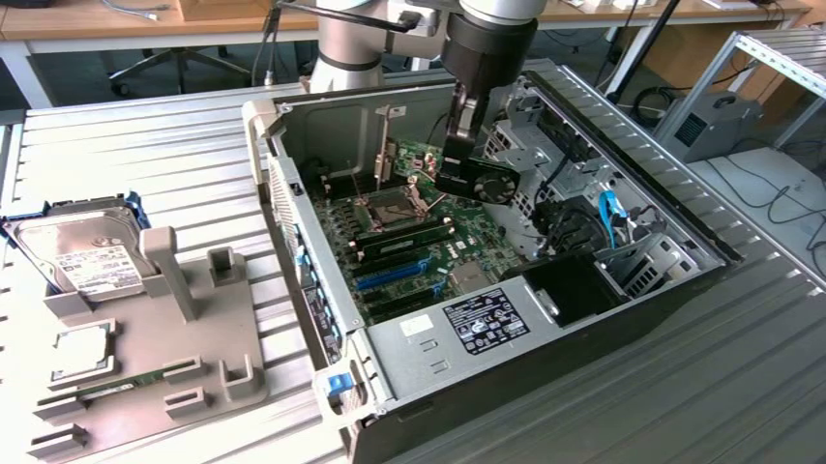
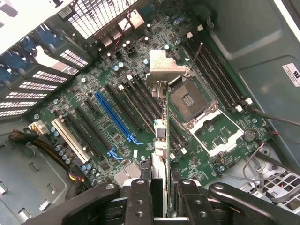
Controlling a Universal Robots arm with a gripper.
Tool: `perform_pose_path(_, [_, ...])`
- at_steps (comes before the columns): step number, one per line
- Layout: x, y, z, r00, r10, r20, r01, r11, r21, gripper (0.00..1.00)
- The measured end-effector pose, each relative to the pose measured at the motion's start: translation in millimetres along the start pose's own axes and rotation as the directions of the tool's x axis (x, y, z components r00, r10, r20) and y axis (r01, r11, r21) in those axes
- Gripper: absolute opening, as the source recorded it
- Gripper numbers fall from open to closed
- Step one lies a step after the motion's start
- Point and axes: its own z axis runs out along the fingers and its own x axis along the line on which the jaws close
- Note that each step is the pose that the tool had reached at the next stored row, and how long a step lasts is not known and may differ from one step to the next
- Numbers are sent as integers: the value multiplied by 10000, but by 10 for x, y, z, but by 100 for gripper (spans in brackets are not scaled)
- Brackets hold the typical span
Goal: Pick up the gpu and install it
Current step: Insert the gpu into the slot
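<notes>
Fingers [image 2: 140, 199] of our gripper [image 2: 159, 206] are partly closed and pinch the gpu [image 2: 161, 126] by one edge, so we carry it edge-on above the motherboard [image 2: 117, 93]. Its long axis runs straight away from the fingers, its metal bracket [image 2: 164, 68] at the far end. Below the fingers lie the slots, the blue slot [image 2: 115, 117] just to one side. Our arm [image 1: 485, 58] seems to reach steeply down into the open case [image 1: 387, 358].
</notes>
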Motion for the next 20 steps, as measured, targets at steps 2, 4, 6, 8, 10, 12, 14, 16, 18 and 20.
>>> perform_pose_path(2, [0, 0, 1, 10000, -40, 0, 40, 10000, -1, 26])
perform_pose_path(4, [0, 0, 0, 10000, -75, 0, 75, 10000, -2, 26])
perform_pose_path(6, [0, 0, 1, 9999, -114, 1, 114, 9999, -3, 26])
perform_pose_path(8, [0, 0, 1, 9999, -155, 0, 155, 9999, -4, 26])
perform_pose_path(10, [0, 0, 1, 9998, -197, 1, 197, 9998, -6, 26])
perform_pose_path(12, [0, 0, 1, 9997, -240, 1, 240, 9997, -7, 26])
perform_pose_path(14, [0, 0, 1, 9995, -308, 2, 308, 9995, -9, 26])
perform_pose_path(16, [0, 0, 1, 9993, -365, 2, 365, 9993, -11, 26])
perform_pose_path(18, [0, 0, 1, 9991, -419, 3, 419, 9991, -12, 26])
perform_pose_path(20, [0, 0, 1, 9989, -469, 3, 469, 9989, -14, 26])
